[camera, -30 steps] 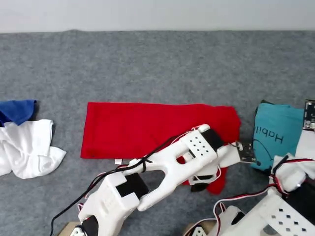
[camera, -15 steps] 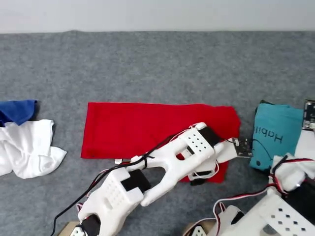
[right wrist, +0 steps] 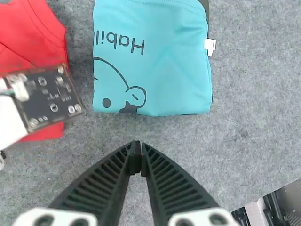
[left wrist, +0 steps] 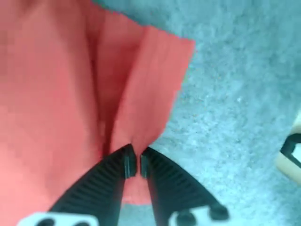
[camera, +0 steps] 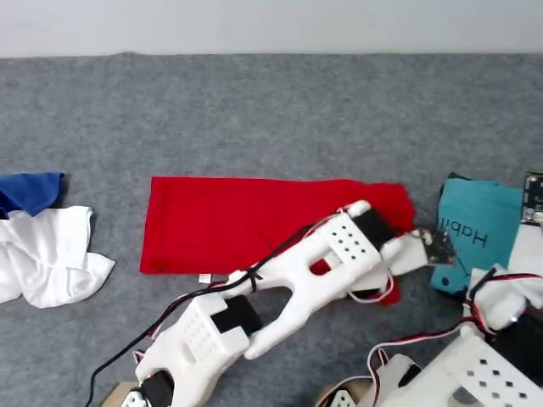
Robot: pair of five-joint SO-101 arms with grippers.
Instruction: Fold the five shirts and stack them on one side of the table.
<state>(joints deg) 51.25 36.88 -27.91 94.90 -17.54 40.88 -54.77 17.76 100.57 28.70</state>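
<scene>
The red shirt, thin cloth folded into a long flat strip, lies across the middle of the grey felt-covered table, and everything else is placed from it. The left arm, white plastic with black motors, stretches over the near edge of the red shirt to its right-hand end, where the near corner is lifted and bunched. There the left gripper has its black ribbed fingers pressed together on a raised fold of the red shirt, and the cloth runs away from the tips in a crease. Just beside that same end, not quite touching it, lies the teal shirt, folded into a neat rectangle with a dark printed drawing on top. The right gripper hangs over bare felt just beside the near edge of the teal shirt, on the side away from the red shirt's far edge; its fingers are together with nothing between them. In the right wrist view the black circuit board on the left arm's wrist sits above the red shirt's corner. Well apart from the red shirt's other end lies a crumpled white shirt, and touching its far side is a rumpled blue shirt.
</scene>
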